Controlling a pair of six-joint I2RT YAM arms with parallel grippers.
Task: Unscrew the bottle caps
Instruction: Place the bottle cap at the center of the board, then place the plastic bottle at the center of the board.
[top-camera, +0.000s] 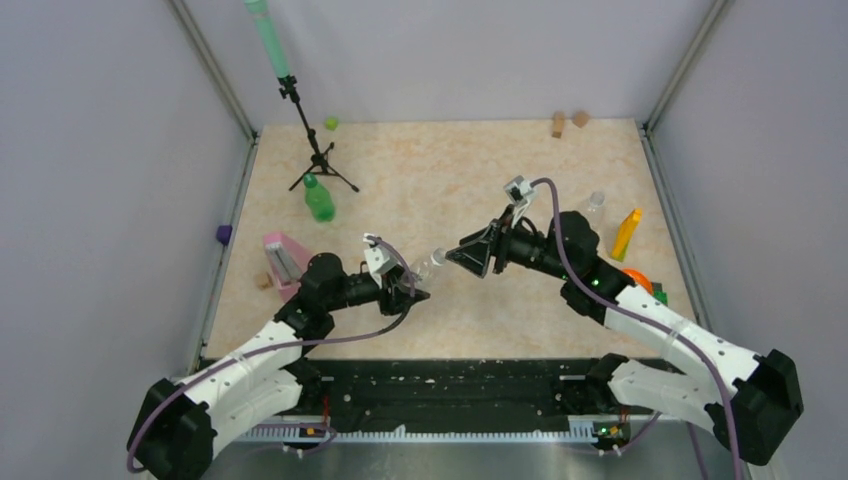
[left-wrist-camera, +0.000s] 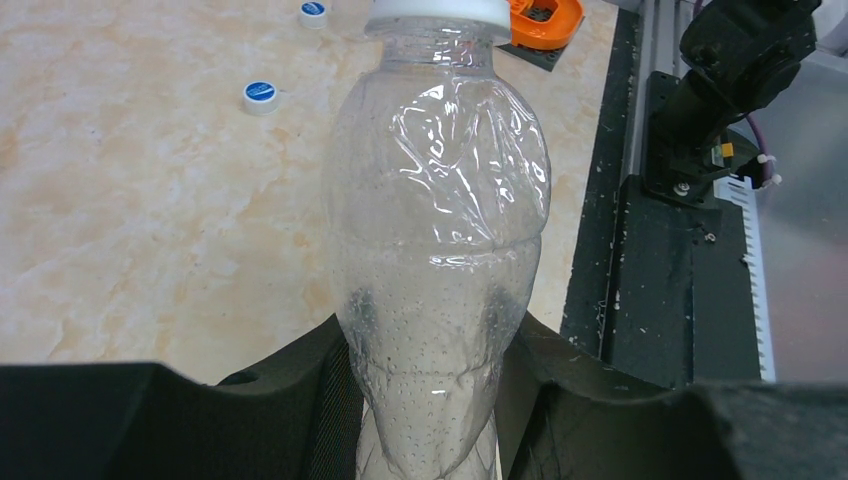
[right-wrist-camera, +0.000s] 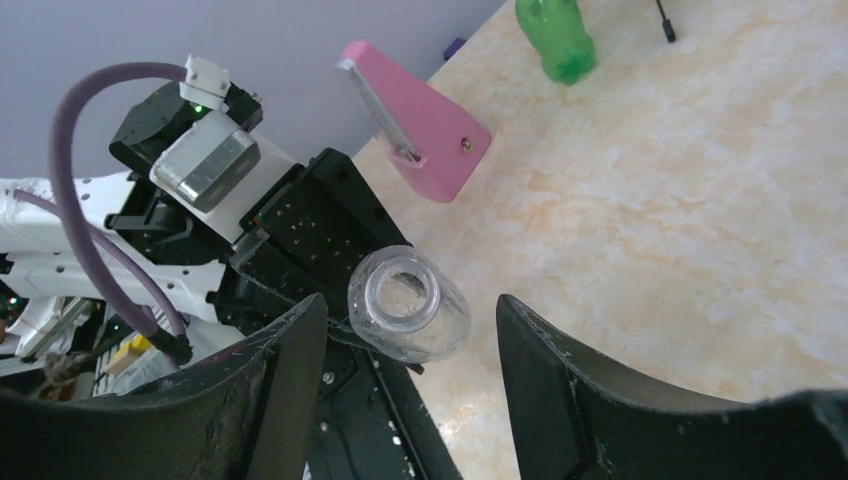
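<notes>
My left gripper (left-wrist-camera: 430, 345) is shut on the lower body of a clear bottle (left-wrist-camera: 440, 200), held off the table with its neck pointing right at the other arm. Seen from the right wrist, the bottle's mouth (right-wrist-camera: 403, 292) is open and bears no cap. My right gripper (right-wrist-camera: 410, 305) stands open just in front of that mouth, nothing between its fingers. From above, the two grippers (top-camera: 415, 288) (top-camera: 452, 257) meet near the table's middle. Two blue bottle caps (left-wrist-camera: 259, 94) (left-wrist-camera: 313, 10) lie loose on the table. A green bottle (top-camera: 319, 198) stands capped at the back left.
A tripod (top-camera: 318, 150) stands behind the green bottle. A pink block (top-camera: 283, 258) sits left of my left arm. At the right are another clear bottle (top-camera: 595, 205), a yellow block (top-camera: 626, 233) and an orange piece (top-camera: 638, 278). Wooden blocks (top-camera: 568, 121) sit at the far edge.
</notes>
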